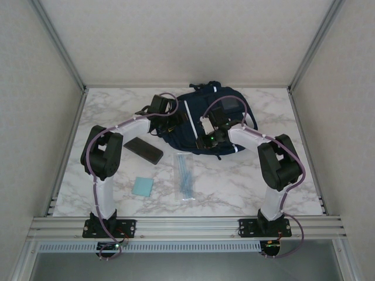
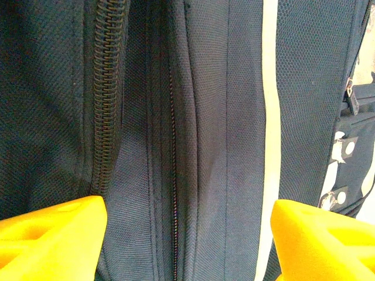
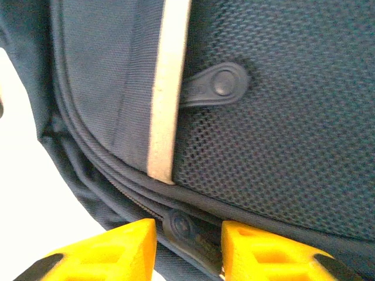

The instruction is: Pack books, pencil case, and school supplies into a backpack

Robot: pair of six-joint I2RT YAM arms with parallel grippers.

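Backpack point(image 1: 199, 111) sits at the back of the bench point(image 1: 234, 181). Left tool point(image 2: 188, 205) is open above it. Right tool point(image 3: 188, 227) straddles the zipper pull point(image 3: 179, 225); pinching or not, I cannot tell. Squeeze firmly, then pull along the zipper.

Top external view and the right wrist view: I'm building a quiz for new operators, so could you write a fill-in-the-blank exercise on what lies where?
1. In the top view, the dark pencil case lies to the ___ of the clear packet.
2. The small square pad on the table is light ___.
3. The right claw has a finger on either side of a zipper pull that belongs to the ___.

Missing words: left; blue; backpack.
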